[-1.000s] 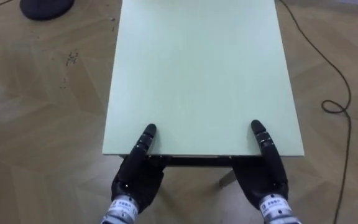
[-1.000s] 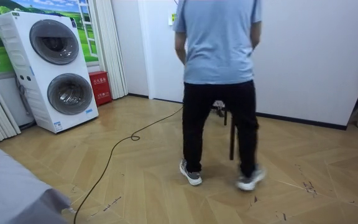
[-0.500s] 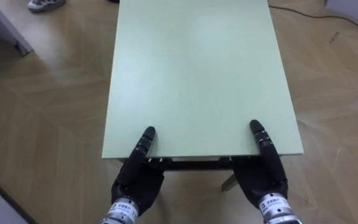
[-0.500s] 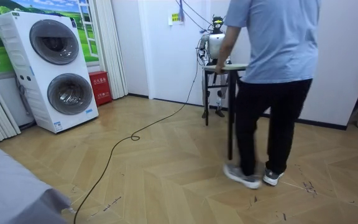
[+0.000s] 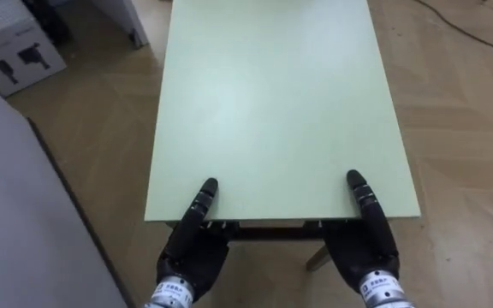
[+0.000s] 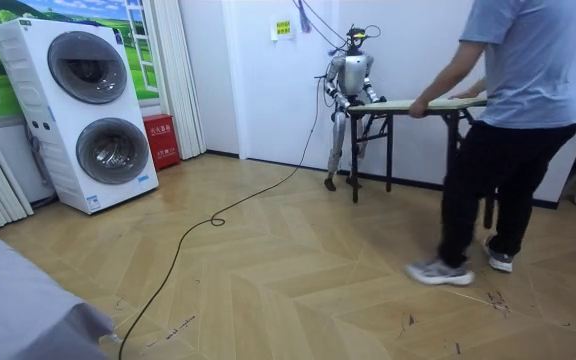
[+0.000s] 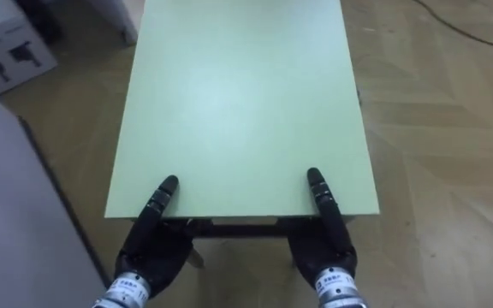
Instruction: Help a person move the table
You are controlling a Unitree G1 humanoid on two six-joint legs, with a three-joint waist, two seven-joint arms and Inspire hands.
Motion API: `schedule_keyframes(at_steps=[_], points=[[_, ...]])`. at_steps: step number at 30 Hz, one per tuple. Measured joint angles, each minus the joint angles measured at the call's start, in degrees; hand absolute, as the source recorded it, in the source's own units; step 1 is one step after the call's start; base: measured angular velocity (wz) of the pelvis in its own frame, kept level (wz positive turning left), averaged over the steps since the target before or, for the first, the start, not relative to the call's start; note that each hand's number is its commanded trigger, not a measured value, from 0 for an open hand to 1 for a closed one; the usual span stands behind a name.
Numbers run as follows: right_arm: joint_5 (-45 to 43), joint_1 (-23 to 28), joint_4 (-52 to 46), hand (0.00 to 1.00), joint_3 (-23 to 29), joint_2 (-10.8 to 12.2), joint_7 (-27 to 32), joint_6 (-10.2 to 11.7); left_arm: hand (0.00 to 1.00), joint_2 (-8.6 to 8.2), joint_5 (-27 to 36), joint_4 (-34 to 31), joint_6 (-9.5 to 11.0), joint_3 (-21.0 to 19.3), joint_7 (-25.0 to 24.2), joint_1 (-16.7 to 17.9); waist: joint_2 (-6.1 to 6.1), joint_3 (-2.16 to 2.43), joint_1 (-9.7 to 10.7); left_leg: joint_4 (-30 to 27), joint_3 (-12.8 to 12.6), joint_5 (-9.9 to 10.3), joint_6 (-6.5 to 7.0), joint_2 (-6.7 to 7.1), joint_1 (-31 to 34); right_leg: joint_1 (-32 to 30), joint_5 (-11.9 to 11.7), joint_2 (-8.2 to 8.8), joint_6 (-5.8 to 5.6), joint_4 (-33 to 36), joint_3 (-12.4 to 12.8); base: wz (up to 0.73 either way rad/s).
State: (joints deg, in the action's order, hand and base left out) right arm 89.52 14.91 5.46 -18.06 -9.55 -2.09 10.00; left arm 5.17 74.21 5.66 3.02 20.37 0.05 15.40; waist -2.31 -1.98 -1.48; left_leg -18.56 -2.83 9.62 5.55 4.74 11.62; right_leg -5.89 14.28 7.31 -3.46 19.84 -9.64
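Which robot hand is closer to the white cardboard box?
Left. The left hand is at the pale green table's near edge on the white cardboard box's side; the right hand is farther across.

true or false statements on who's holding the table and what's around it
Left hand and right hand sit at the near edge of the pale green rectangular table. True.
A person in a light blue shirt holds the table's far end. True.
A box lies on the table. False: the white cardboard box stands on the wooden floor, left of it.
Washing machines stand right beside the robot. False: the stacked white washing machines stand far off, at the room view's left.
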Motion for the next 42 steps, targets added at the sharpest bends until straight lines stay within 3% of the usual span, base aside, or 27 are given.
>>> schedule_keyframes(at_steps=[4,7,10,12,13,14,16,21,24,28,33,35,38,39,40,41,42], points=[[0.0,-0.4,0.0,1.0,-1.0,0.0,0.0,0.7,1.0,0.28,0.0,-0.6,0.0,-0.1,0.2,0.1,0.4,0.03,-2.5,0.1,1.5,-0.3,-0.41,-0.23,0.1,1.8,-0.6,-0.8,0.59,-2.4,-1.0,0.25],[0.0,-0.4,0.0,1.0,-1.6,0.1,0.0,0.8,1.0,0.83,0.0,-0.8,0.1,-0.5,0.3,0.4,0.57,0.03,-3.1,0.2,2.1,-0.5,-0.64,-0.26,0.2,3.3,-0.8,-1.06,0.69,-3.8,-2.4,0.38],[0.2,-0.4,0.0,1.0,-2.1,0.4,0.0,1.3,1.0,1.1,0.0,-1.6,0.1,-0.6,0.7,0.6,0.75,0.06,-2.9,-0.9,3.4,-0.6,-0.76,0.02,1.6,4.4,-1.1,-1.35,0.78,-4.5,-6.2,0.66],[0.7,-0.2,0.0,1.0,-2.1,0.2,0.0,1.5,1.0,1.5,0.1,-1.6,0.0,-0.5,0.9,0.6,0.8,0.09,-1.0,-1.2,2.4,-1.1,-0.43,-0.15,2.0,6.0,-1.1,-1.44,0.79,-5.1,-9.0,1.17],[0.7,-0.2,0.0,1.0,-2.0,0.2,0.1,1.5,1.0,1.72,0.1,-1.6,-0.1,-0.4,1.0,0.5,0.81,0.1,0.3,-1.1,0.3,-1.4,-0.02,-0.87,2.3,6.8,-1.0,-1.53,0.81,-5.3,-9.9,1.23],[0.7,-0.2,0.0,1.0,-1.9,0.2,0.1,1.4,1.0,1.87,0.1,-1.8,-0.1,-0.4,1.0,0.6,0.84,0.11,1.1,-0.9,-3.4,-1.7,0.53,-1.62,2.7,7.4,-1.0,-1.67,0.8,-5.8,-10.5,1.13],[0.7,-0.3,0.0,1.0,-1.8,0.2,0.3,1.3,1.0,1.89,0.1,-1.9,-0.1,-0.4,1.0,0.6,0.86,0.11,0.8,-0.3,-5.6,-2.1,1.07,-2.07,2.8,7.8,-1.0,-1.91,0.78,-6.4,-10.9,0.7],[0.4,-1.3,0.0,1.0,-2.3,0.3,1.7,1.0,1.0,1.99,0.1,-1.9,0.1,-1.0,1.1,0.6,0.81,0.13,-1.7,-0.3,-4.6,-2.6,1.24,-1.75,2.9,8.1,-1.0,-2.22,0.77,-6.1,-11.0,0.26],[0.4,-1.2,0.0,1.0,-2.1,0.1,1.7,1.0,1.0,1.92,0.2,-1.9,0.1,-1.0,1.1,0.6,0.54,0.25,-2.0,-0.4,-2.8,-3.0,1.56,-1.01,3.3,8.0,-0.9,-2.14,0.77,-5.4,-10.7,0.32],[0.4,-1.0,0.0,1.0,-1.9,0.0,1.9,0.9,1.0,1.05,0.2,-1.9,0.1,-0.6,1.9,0.6,0.16,0.28,-2.2,-0.7,-1.2,-3.1,1.9,-0.3,3.4,7.8,-0.9,-2.03,0.7,-4.0,-8.5,0.22],[0.3,-0.7,0.0,1.0,-1.8,0.2,2.5,0.8,1.0,1.05,0.2,-1.8,0.2,-0.2,2.4,0.8,-0.43,0.32,-2.4,-0.7,-0.8,-3.4,2.6,0.72,3.5,6.6,0.0,-0.82,-0.14,-0.8,-7.5,0.09],[-0.1,-0.3,0.0,1.0,-1.5,-0.1,2.5,0.4,1.0,0.52,0.2,-1.7,0.2,0.2,2.5,1.7,-0.52,0.38,-2.4,-0.7,-0.3,-3.4,3.13,1.14,3.3,4.6,0.7,-0.06,-0.59,3.2,-5.6,0.09],[-0.5,0.1,0.1,1.0,-0.9,-0.2,2.8,-0.8,1.0,0.33,0.2,-1.3,0.3,0.5,2.5,2.2,-0.55,0.36,-2.2,-0.9,0.3,-3.4,3.56,1.38,3.2,-0.8,2.0,0.88,-0.32,6.8,-1.6,0.14],[-0.5,0.2,0.1,1.0,-0.9,-0.1,2.9,-0.8,1.0,0.24,0.2,-1.0,0.4,0.5,2.5,2.2,-0.55,0.36,-2.0,-1.0,0.6,-3.4,3.62,1.67,3.2,-2.0,1.9,1.1,-0.19,6.6,-1.0,0.35],[-0.6,0.7,0.1,1.0,-0.8,0.1,2.9,-0.7,1.0,-0.07,0.2,-0.5,0.4,0.6,2.5,2.1,-0.49,0.38,-1.5,-1.2,1.0,-3.2,3.86,2.5,3.1,-3.9,0.3,1.58,-0.13,5.1,-0.5,0.54],[-0.6,1.1,0.4,1.0,-0.8,0.1,2.9,-0.6,1.0,-0.18,0.0,0.5,0.4,0.9,2.5,2.1,-0.93,0.6,-0.5,-1.5,1.1,-2.9,3.81,2.98,2.9,-4.7,-1.6,1.7,-0.8,4.5,0.4,0.6],[-0.6,1.3,0.5,1.0,-0.7,0.0,2.9,-0.6,1.0,-0.22,-0.1,1.1,0.3,0.9,2.5,2.0,-1.11,0.8,-0.2,-1.3,0.9,-2.7,3.62,3.0,2.8,-4.4,-1.4,1.69,-1.01,4.3,0.3,0.36]])
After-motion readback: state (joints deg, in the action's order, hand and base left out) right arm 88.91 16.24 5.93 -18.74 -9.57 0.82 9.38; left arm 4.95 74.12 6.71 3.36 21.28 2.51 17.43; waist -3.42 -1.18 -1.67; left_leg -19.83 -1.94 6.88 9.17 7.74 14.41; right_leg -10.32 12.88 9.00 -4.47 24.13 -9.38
